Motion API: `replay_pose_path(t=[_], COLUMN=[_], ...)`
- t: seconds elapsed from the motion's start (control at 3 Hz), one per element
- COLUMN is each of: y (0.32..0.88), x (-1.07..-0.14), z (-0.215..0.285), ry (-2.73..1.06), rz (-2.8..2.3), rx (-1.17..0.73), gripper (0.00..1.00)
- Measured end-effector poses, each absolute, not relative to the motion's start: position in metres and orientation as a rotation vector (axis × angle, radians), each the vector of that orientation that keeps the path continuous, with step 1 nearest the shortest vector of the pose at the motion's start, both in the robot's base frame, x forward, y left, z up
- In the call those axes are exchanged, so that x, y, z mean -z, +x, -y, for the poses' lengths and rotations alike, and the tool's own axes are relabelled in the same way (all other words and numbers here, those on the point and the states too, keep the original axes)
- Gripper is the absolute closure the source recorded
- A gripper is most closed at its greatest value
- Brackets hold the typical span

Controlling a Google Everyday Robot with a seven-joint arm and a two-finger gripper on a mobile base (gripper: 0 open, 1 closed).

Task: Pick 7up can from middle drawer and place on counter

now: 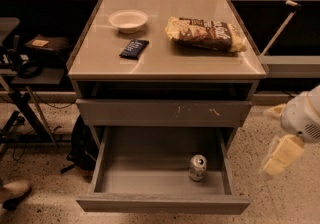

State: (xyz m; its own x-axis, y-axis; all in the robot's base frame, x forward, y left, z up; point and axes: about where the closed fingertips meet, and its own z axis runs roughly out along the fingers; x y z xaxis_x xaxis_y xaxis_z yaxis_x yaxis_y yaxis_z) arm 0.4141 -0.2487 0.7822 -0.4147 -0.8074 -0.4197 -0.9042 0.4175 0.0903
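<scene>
The 7up can [197, 167], silver with a green band, stands upright in the right part of the open middle drawer [162, 204], near its front. The beige counter [165, 60] tops the grey cabinet above it. My gripper [282, 155], pale yellow under a white wrist, hangs at the far right of the view. It is outside the cabinet, to the right of the drawer and apart from the can, at about the drawer's height.
On the counter lie a white bowl [128, 20], a dark blue packet [134, 48] and a bag of chips [205, 33]. A shut drawer front with pale scratch marks [165, 112] sits above the open drawer. Dark shelving and cables stand at the left.
</scene>
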Motion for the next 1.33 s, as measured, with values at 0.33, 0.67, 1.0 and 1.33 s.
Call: replay_pose_path(t=[0.33, 0.67, 1.0, 1.33], y=[0.399, 0.382, 0.381, 0.384], x=[-0.684, -0.607, -0.595, -0.595], z=[0.255, 0.248, 0.246, 0.243], ry=[-1.323, -1.229, -1.222, -1.216], rz=[-2.466, -2.551, -2.557, -2.478], rx=[-0.579, -0.703, -0.727, -0.826], gripper=[0.0, 0.0, 0.0, 0.0])
